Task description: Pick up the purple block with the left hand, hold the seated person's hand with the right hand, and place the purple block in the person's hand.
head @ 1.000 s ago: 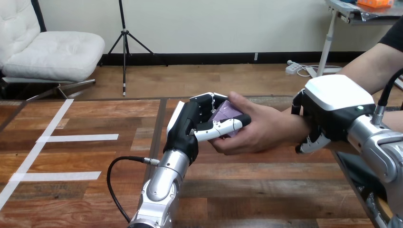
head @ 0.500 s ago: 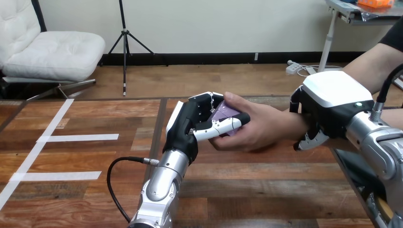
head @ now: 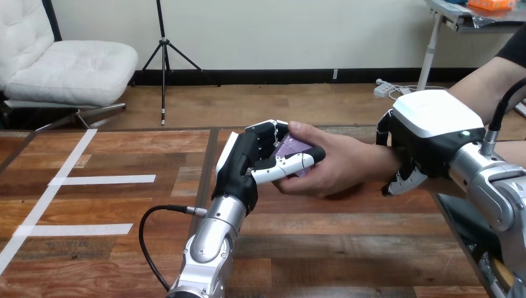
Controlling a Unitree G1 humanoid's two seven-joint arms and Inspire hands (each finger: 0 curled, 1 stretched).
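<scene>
Where the brown wooden plank counter [head: 347, 248] stretches left of the two arms, its surface is bare apart from flat white tape strips [head: 102, 180], so the whole left half is open room. A dark seam [head: 209, 155] runs from the far edge toward the near side, just left of the left robot hand [head: 248, 167]. The counter's far edge crosses behind both hands. Its right edge slants toward the near right corner beneath the right silver forearm [head: 496, 192]. Bare boards also lie open in the near middle, between the two arms.

The black-and-white left robot hand stands raised above the counter's middle. Its fingers arch over from the far side and its thumb reaches right along the near side, clamped on the small purple block [head: 291, 148]. The purple block sits between those fingers and thumb, right of the palm and clear of the counter. The person's hand [head: 341, 167] comes in from the right and meets it there. Its thumb lies over the block's far top edge and its fingers cup beneath, so both hands are on the block.

The right robot hand [head: 434, 124], white shell upward, sits over the person's wrist [head: 383, 164]. Its fingers [head: 402, 181] are curled down round the wrist's far side, well right of the block.
</scene>
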